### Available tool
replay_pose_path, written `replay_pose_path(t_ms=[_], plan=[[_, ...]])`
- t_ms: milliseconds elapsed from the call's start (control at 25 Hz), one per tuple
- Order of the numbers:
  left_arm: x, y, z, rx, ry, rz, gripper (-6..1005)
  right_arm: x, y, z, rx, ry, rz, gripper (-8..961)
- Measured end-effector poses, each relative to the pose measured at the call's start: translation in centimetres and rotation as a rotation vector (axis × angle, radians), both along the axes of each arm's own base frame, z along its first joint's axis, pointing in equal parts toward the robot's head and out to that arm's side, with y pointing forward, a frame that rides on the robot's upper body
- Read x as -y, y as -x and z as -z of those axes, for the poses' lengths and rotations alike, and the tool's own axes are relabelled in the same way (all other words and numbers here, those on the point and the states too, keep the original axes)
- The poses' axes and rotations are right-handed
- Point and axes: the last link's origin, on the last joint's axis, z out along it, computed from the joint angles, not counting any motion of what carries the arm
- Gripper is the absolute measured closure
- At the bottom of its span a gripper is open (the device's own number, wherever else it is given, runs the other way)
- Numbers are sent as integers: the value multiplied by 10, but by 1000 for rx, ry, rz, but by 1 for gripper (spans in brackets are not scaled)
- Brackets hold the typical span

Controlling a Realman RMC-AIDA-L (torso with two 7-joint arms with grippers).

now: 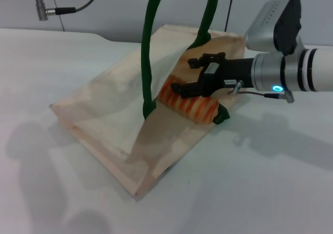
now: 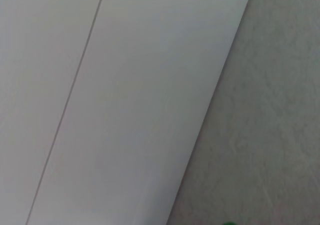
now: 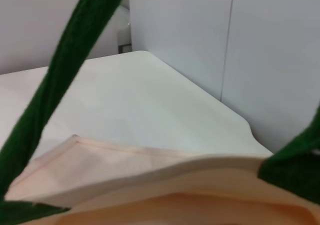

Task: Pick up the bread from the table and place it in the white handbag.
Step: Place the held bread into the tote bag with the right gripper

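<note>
Head view: the right pincer (image 1: 188, 78) reaches in from 3 o'clock into the mouth of the white handbag (image 1: 112, 125), its black fingers spread apart. The bread (image 1: 188, 105) lies inside the bag's opening, just below the pincer at its 6 o'clock, touching or nearly touching the lower finger. The bag rests on the desk (image 1: 260, 192), its green handles (image 1: 148, 62) pulled upward. The left arm sits at 11 o'clock; I cannot tell its pincer's state.

The right arm (image 1: 307, 70) is a white tube with silver rings, a glowing blue ring light, and a grey-and-black camera box on top. Its gripper (image 1: 190, 75) is black, with a thin dark cable underneath.
</note>
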Motion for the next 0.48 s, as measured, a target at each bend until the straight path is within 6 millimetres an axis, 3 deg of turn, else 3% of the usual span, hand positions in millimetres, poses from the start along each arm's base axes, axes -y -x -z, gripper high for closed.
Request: replay_pose_path(t_ms=[200,480], plan=[[0,4,-2,-1,-8,-9,893,-4,-22,-8,19,-60,73,57],[0,15,-8,18,-39,-43,894,2,-67,-42,12,-146,137,59]])
